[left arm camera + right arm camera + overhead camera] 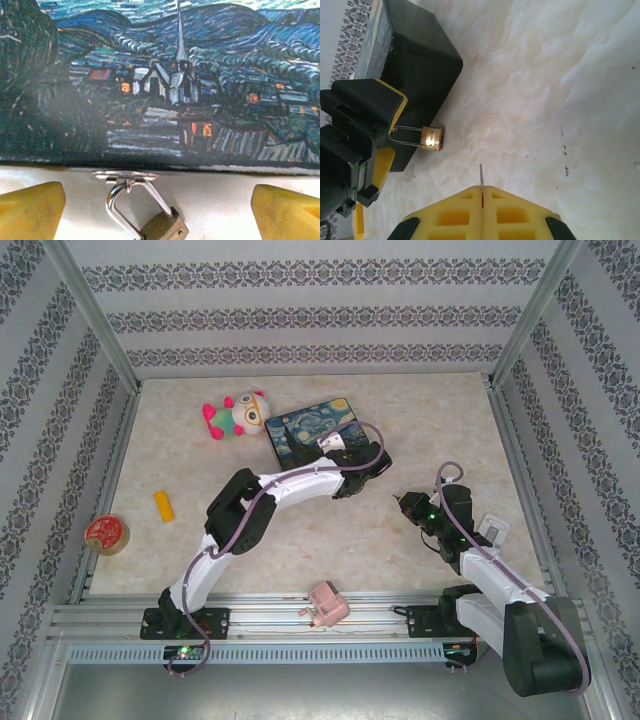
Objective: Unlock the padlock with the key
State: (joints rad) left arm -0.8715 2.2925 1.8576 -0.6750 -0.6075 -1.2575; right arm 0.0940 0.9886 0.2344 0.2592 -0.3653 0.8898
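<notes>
The small brass padlock [162,227] hangs by its silver shackle from the hasp [125,175] on the front of the painted tin box [310,432]. My left gripper [157,202] is open, one yellow finger [30,210] on each side of the padlock, neither touching it. In the top view the left gripper [362,462] sits at the box's front right corner. My right gripper [482,189] is shut on the key [481,176]; its thin blade sticks out past the fingertips. The padlock [432,137] lies ahead and to the left of the key, its bottom face toward the right gripper [403,502].
A plush toy [235,413] lies left of the box. A yellow block [163,505] and a red tape roll [106,533] are at the left side. A pink blocky object [327,603] rests on the front rail, and a white item [493,530] is near the right wall.
</notes>
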